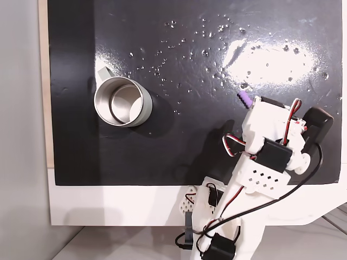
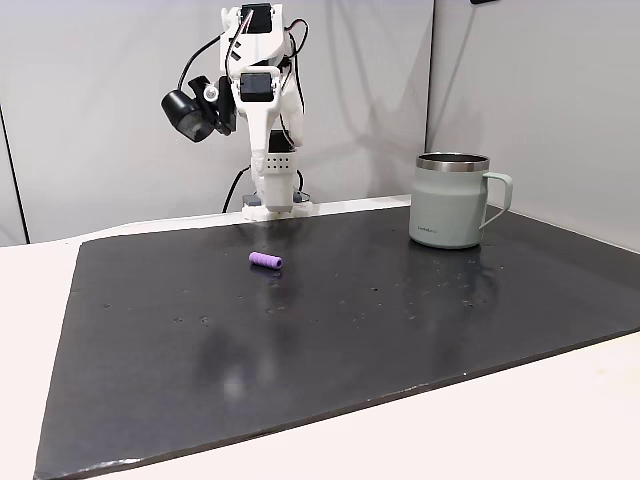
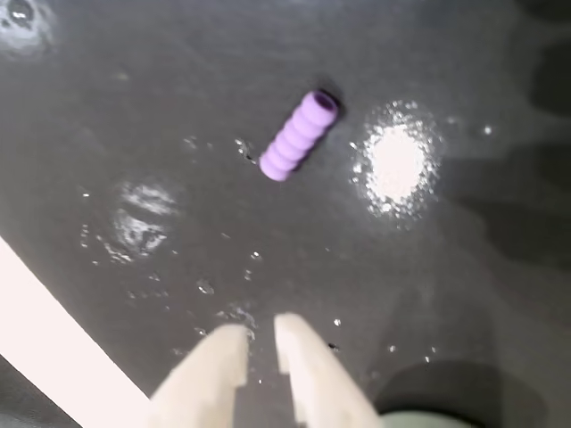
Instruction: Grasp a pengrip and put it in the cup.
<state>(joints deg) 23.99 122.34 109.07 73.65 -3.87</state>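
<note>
My gripper (image 3: 260, 343) hangs above the mat with its two cream plastic fingers (image 3: 299, 357) nearly together, a thin slit between the tips and nothing in it. Ahead of the tips in the wrist view lies the pengrip (image 3: 299, 135), a short purple cylinder of ribbed soft rubber with a hollow end, flat on its side and well apart from my fingers. The black mat (image 3: 134, 107) beneath is glossy, with glare patches and small shiny specks. In a fixed view my white arm (image 2: 262, 110) stands at the mat's far edge, a black camera module (image 2: 188, 110) on its side. The cup (image 2: 452, 200), a round pale mug with a steel rim and side handle, stands upright, far right of the pengrip.
</note>
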